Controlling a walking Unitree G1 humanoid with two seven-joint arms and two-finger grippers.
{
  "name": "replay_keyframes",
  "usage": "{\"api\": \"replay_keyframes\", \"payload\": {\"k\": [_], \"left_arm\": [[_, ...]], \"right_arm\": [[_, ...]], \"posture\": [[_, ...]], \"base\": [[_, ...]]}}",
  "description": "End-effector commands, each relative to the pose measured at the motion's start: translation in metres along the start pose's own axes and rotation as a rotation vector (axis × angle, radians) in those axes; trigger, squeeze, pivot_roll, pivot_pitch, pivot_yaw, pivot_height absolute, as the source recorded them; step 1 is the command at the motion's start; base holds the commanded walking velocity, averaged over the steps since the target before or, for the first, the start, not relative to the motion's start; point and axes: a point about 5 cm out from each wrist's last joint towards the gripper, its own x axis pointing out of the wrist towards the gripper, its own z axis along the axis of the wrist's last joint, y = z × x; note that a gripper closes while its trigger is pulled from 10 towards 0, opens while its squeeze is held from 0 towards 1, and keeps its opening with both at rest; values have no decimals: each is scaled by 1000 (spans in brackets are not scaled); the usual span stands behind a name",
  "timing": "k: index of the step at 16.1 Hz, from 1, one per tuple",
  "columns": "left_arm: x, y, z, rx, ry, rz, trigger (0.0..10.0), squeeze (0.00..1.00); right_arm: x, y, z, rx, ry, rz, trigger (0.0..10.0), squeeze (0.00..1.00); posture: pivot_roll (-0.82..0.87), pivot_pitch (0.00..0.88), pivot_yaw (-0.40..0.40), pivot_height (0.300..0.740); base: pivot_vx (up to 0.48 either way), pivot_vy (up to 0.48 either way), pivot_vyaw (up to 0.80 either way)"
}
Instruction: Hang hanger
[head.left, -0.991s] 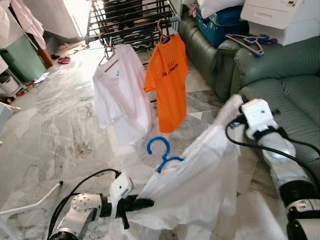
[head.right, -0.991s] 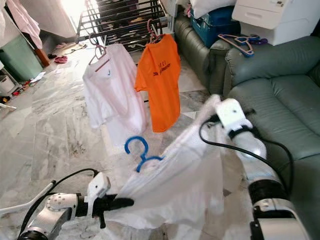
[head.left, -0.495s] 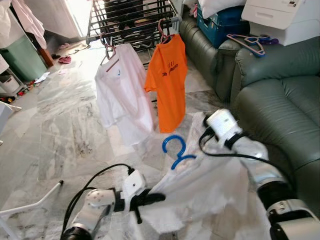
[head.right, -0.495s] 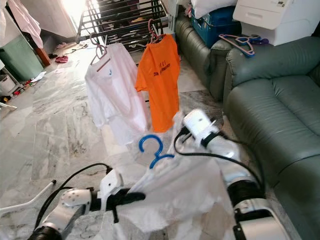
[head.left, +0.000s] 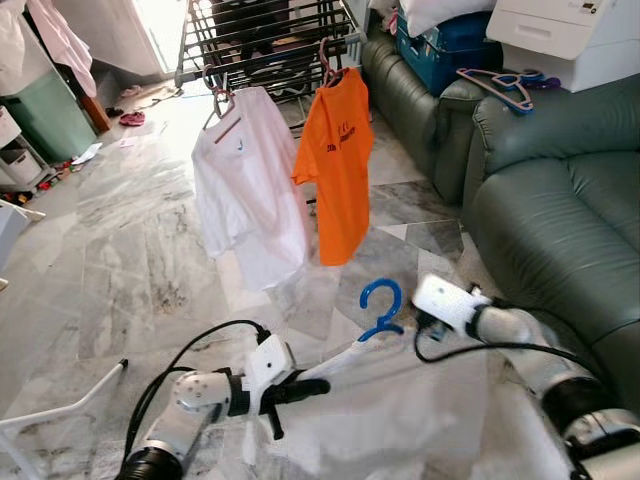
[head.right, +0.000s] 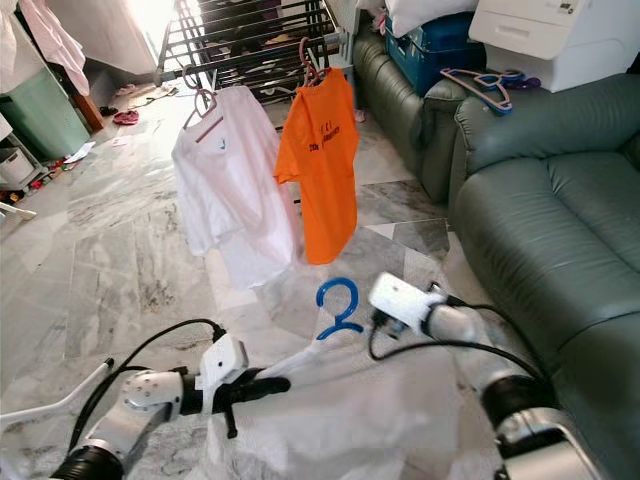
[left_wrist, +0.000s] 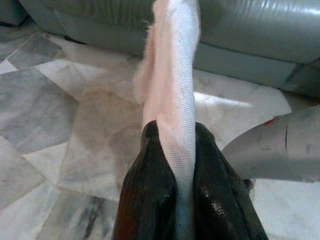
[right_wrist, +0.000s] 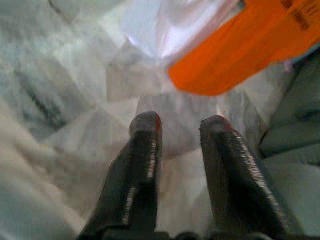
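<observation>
Shirt (head.left: 400, 410) on blue hanger (head.left: 381, 310); left tool (left_wrist: 182, 165) pinching shirt hem; right tool (right_wrist: 180, 125) spread, empty.

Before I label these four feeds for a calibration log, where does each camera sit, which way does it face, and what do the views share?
Left eye view: on the head, facing forward and down at the marble floor, blue hanger in the white garment; both arms show.
Right eye view: same head camera's other eye, same scene, orange shirt on the drying rack.
Left wrist view: along the left gripper, jaws shut on the white garment, sofa beyond.
Right wrist view: along the right gripper, jaws apart, facing the orange shirt.
Shared: white garment, orange shirt, sofa.
</observation>
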Motion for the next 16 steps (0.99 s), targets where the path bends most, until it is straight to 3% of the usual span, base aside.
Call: {"api": "replay_keyframes", "payload": {"k": [1,4,5,8,10,13,16], "left_arm": [[-7,9,4,35,-4,34,2667,0],[-11,13,4,45,2,50,2314,0],[-12,14,4,48,0,63,2078,0],[-13,14,1,52,6,73,2000,0],[-15,16,-2,53,17,113,1922,0],[-22,24,-8,29,27,199,1333,0],[-26,28,-9,35,40,215,1608,0]], "right_arm": [[1,4,0,-52,14,34,10000,1000],[-6,-3,-7,-60,32,0,10000,1000],[-11,-13,-9,-64,24,-64,10000,1000],[-19,-29,-2,-41,-61,-169,10000,1000],[-24,-32,3,24,-133,-188,10000,1000],[-32,-20,1,31,-177,-90,10000,1000],[-43,-13,3,66,-227,46,10000,1000]], "posture": [[-222,10,122,740],[-224,11,123,740],[-226,11,124,740],[-232,11,127,740],[-233,9,125,740],[-234,9,125,740],[-235,8,128,740]], "base": [[0,0,0],[0,0,0],[0,0,0],[0,0,0],[0,0,0],[0,0,0],[0,0,0]]}}
